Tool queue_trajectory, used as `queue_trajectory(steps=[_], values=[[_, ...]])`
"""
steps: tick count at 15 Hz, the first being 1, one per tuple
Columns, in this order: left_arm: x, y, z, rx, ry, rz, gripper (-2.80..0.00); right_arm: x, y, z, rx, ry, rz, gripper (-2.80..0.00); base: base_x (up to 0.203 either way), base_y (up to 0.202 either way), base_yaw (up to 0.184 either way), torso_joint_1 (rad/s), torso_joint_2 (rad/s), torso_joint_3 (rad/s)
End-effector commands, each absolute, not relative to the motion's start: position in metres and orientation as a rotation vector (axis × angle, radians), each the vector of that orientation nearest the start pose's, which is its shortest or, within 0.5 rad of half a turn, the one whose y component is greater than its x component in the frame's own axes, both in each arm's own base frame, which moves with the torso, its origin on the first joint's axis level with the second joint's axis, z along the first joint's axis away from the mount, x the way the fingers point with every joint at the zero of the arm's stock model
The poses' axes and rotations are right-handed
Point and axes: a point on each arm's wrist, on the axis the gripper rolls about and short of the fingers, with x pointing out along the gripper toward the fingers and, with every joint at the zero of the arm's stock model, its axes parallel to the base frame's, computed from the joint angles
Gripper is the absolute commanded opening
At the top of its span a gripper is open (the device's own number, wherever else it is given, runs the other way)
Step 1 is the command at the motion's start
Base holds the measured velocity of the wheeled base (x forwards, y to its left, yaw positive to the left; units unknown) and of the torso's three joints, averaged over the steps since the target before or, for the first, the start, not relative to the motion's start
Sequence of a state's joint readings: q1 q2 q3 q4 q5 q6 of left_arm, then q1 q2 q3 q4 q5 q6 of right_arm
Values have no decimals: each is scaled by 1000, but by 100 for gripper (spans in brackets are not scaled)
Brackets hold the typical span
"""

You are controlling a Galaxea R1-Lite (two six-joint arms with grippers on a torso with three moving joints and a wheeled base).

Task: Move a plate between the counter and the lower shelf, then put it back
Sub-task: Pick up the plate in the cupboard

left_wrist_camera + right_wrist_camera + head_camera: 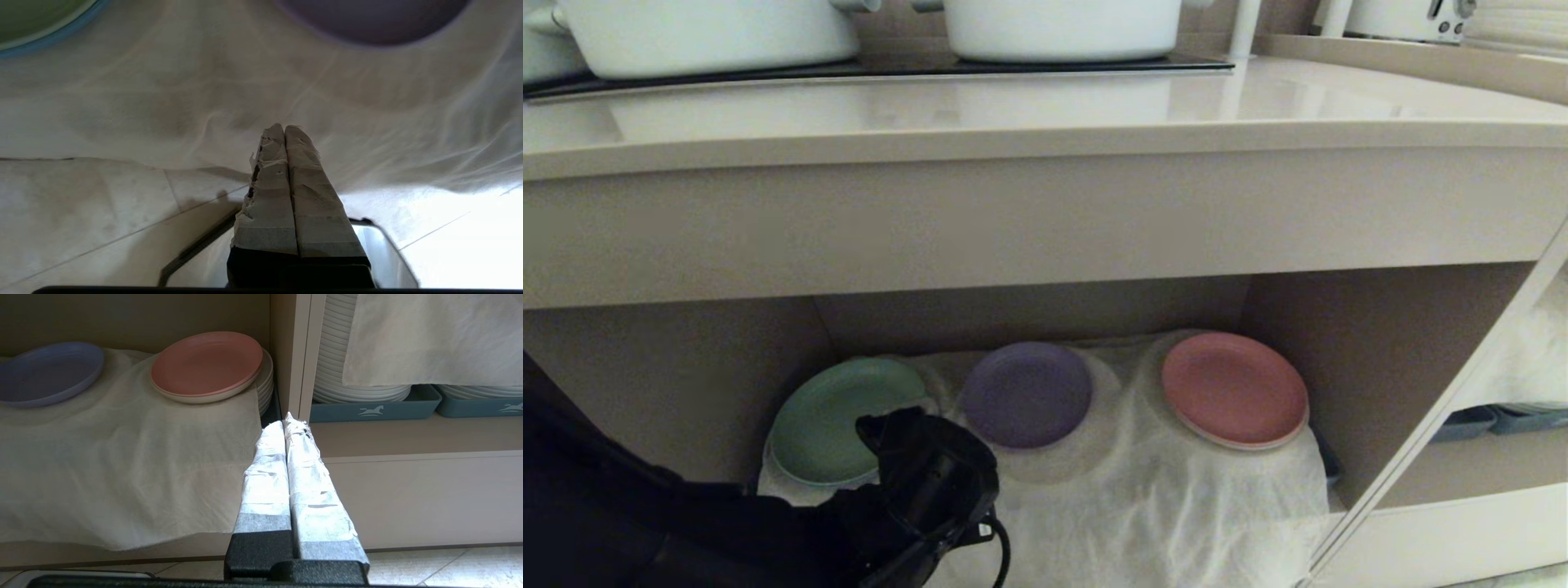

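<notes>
The lavender plate [1027,394] lies flat on the white cloth [1176,498] that drapes the lower shelf [1380,359], between a green plate [825,429] and a pink plate [1233,388]. The beige counter [1045,114] runs above the recess. My left arm [931,482] reaches in from the lower left, in front of the green plate. The left gripper [284,127] is shut on nothing, over the cloth's hanging front, short of the lavender plate [372,20]. My right gripper [286,418] is shut and empty, held low before the cabinet's upright divider, with the lavender plate [49,371] far off to one side.
Two white pots [1062,28] stand on the black hob panel [874,69]. The pink plate [206,363] tops a stack of white plates. Blue trays [376,408] of stacked white plates fill the neighbouring compartment behind the white divider [1445,416].
</notes>
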State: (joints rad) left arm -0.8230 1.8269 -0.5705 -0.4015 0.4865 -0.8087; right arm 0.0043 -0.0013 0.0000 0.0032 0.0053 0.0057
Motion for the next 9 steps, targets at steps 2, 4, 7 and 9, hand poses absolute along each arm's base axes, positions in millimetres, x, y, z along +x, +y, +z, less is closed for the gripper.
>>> queue_trajectory(steps=[2,4,7,9], values=[[196,-195,76,-269,731,-28,-280,-23,0,75,6,3,12,-280,0,0,0,0,0,0],[200,-198,77,-279,741,-36,-280,-23,0,75,5,3,11,-280,0,0,0,0,0,0],[206,-203,72,-288,754,-19,-280,-23,0,75,6,3,11,-280,0,0,0,0,0,0],[208,-204,67,-286,763,-11,-280,-23,0,75,6,3,11,-280,0,0,0,0,0,0]])
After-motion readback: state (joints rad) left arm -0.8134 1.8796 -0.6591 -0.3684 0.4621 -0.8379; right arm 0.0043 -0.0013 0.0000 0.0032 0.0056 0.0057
